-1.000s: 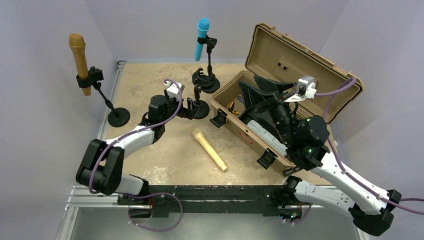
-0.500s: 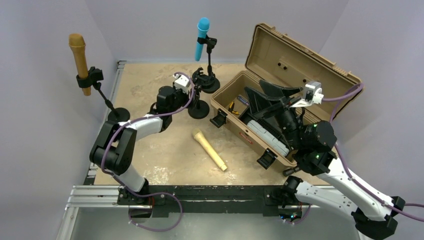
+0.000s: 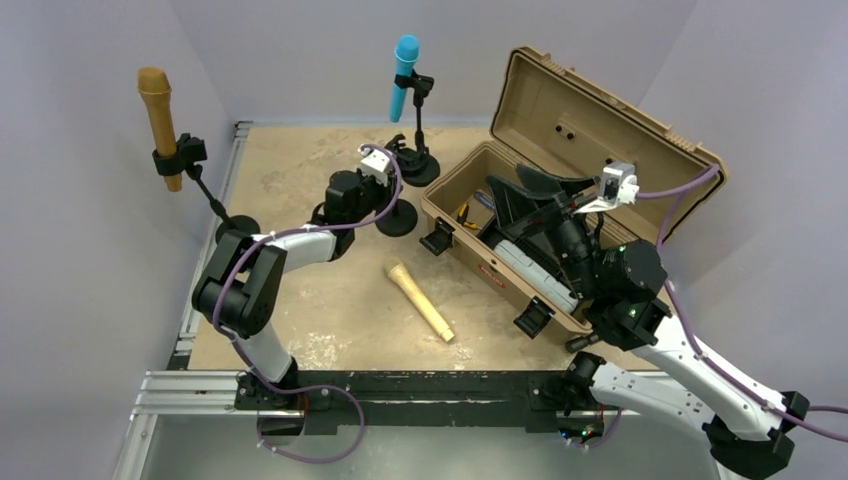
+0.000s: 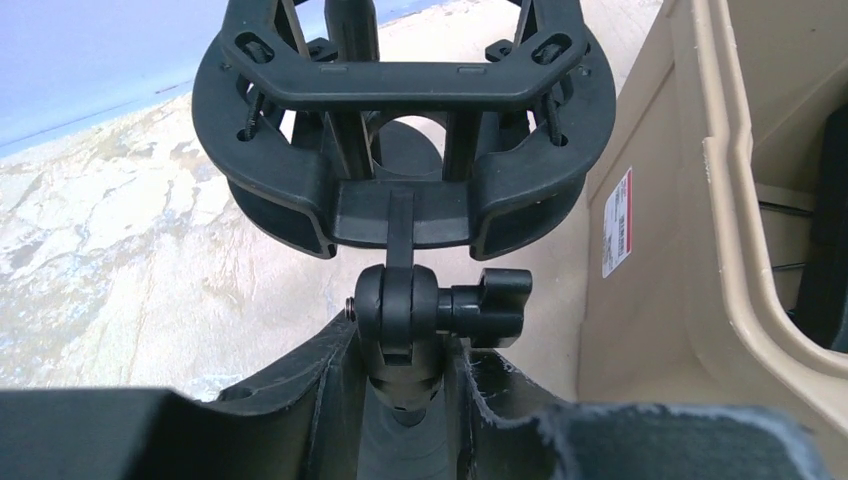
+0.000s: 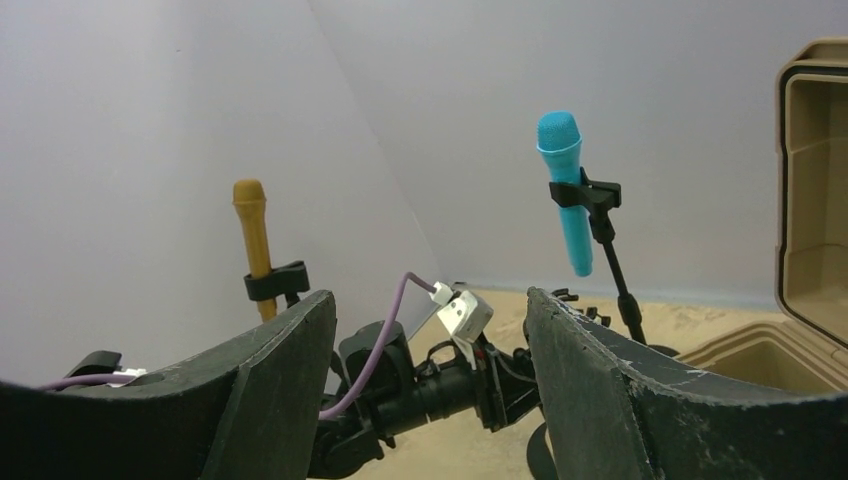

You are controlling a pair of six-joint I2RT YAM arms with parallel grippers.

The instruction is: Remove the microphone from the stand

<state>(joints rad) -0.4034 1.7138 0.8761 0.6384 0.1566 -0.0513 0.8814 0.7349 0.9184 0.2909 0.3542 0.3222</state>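
Note:
A blue microphone (image 3: 403,75) (image 5: 563,190) sits clipped in a tall stand at the back. A brown microphone (image 3: 158,110) (image 5: 254,235) is clipped in a stand (image 3: 236,232) at the left. A tan microphone (image 3: 420,300) lies loose on the table. My left gripper (image 3: 393,192) (image 4: 405,400) is shut on the stem of a short stand (image 3: 397,220), just below its swivel joint (image 4: 400,310). That stand's ring mount (image 4: 400,120) holds nothing. My right gripper (image 3: 525,195) (image 5: 430,380) hangs open and empty over the case.
An open tan hard case (image 3: 450,215) with its lid (image 3: 600,110) raised fills the right side, close beside the short stand (image 4: 700,200). The blue microphone's stand base (image 3: 422,172) is right behind the short stand. Grey walls enclose the table.
My left gripper has reached forward to the short stand and shut on its stem. The right arm has shifted only slightly above the case.

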